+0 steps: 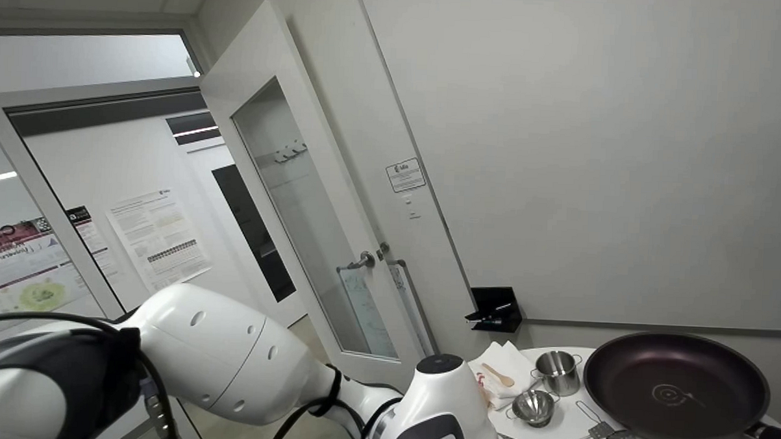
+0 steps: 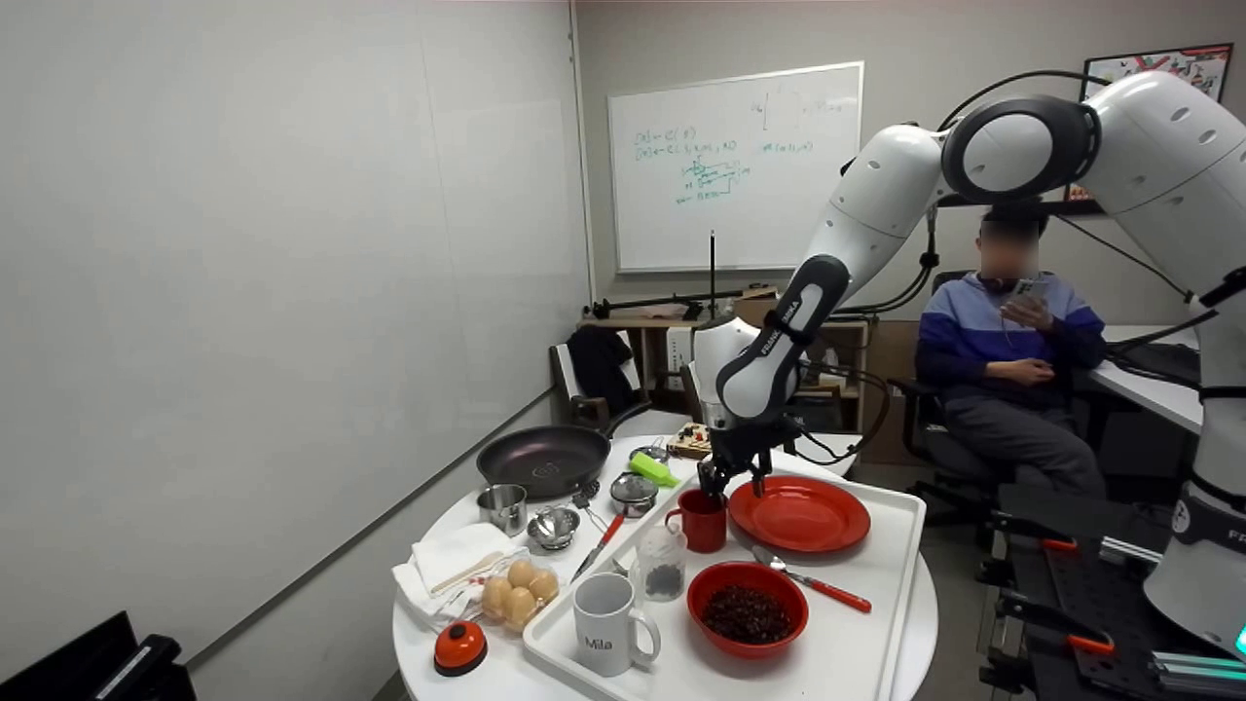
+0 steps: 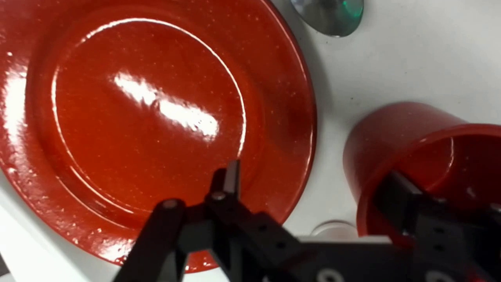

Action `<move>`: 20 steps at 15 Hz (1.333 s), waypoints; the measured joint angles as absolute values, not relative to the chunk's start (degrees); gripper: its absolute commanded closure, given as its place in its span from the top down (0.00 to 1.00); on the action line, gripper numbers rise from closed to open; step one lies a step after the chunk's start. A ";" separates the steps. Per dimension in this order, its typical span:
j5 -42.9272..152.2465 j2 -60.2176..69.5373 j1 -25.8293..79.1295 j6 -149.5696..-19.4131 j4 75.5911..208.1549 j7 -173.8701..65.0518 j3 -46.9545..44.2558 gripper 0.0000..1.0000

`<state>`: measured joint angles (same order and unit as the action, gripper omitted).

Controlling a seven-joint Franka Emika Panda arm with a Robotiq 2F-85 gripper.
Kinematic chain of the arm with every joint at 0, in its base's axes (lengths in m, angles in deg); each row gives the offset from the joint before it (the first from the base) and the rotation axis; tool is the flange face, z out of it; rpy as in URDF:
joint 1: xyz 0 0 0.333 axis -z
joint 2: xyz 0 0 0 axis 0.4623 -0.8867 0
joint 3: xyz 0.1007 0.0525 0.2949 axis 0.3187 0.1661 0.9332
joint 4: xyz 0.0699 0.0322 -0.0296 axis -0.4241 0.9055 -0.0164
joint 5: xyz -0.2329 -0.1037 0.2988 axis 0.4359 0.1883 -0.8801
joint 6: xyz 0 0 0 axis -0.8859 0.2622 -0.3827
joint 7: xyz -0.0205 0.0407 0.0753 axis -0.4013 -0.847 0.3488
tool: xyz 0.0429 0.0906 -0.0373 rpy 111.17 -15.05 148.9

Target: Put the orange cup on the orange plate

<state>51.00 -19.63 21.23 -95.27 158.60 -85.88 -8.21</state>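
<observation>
The orange cup, a red-orange mug (image 2: 703,526), stands upright on a white tray (image 2: 907,555) in an exterior view. It also shows in the wrist view (image 3: 391,129) at the right. The orange plate (image 2: 803,516), red-orange and round, lies just beside the cup; it fills the left of the wrist view (image 3: 156,156). My gripper (image 2: 737,477) is open above the cup's rim. In the wrist view, my gripper (image 3: 317,186) has one finger inside the cup's mouth and the other outside, over the plate's edge side, with the cup's near wall between them. Cup and plate are outside the remaining exterior view.
On the tray are a red bowl (image 2: 748,635) with dark contents, a red-handled spoon (image 2: 827,589), a grey mug (image 2: 605,623) and a clear container (image 2: 664,570). A large pan (image 1: 677,392), metal pots, a knife (image 2: 599,547) and eggs (image 2: 519,592) stand beside the tray.
</observation>
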 measured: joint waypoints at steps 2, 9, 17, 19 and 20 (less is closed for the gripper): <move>51.01 -19.81 21.19 -95.27 158.17 -85.88 -8.42 0.37; 51.00 -19.83 21.01 -95.49 157.25 -85.90 -8.60 0.02; 50.24 -16.29 21.31 -97.65 157.51 -85.83 -7.72 0.05; 49.43 -13.48 21.71 -98.51 158.25 -85.65 -7.13 0.05; 49.02 -11.90 21.97 -98.87 158.76 -85.49 -6.81 0.05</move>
